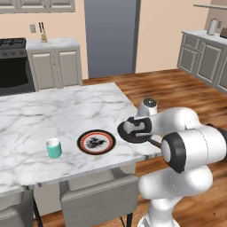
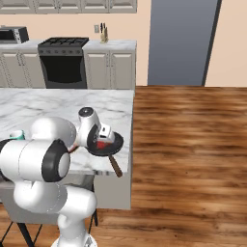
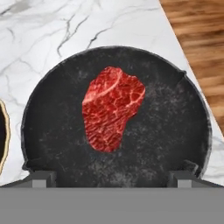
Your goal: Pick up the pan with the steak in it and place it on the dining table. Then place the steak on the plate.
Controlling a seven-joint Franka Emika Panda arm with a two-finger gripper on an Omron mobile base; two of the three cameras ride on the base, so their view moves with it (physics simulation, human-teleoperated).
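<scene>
Pan black, speckled grey; steak red, white-marbled. Table white, grey-veined. Plate red-rimmed, dark-patterned centre.

no readable text, labels, signs

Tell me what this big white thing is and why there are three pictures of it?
It is a robot arm with a two-finger gripper for grabbing things. Two pictures come from cameras behind the arm, one on its left and one on its right. The third comes from a camera on the hand itself, looking straight down. On the marble dining table sit a black pan near the corner, a red steak inside it, a red-rimmed plate beside the pan, and a green cup. The gripper is open just above the steak, with nothing in it.
</scene>
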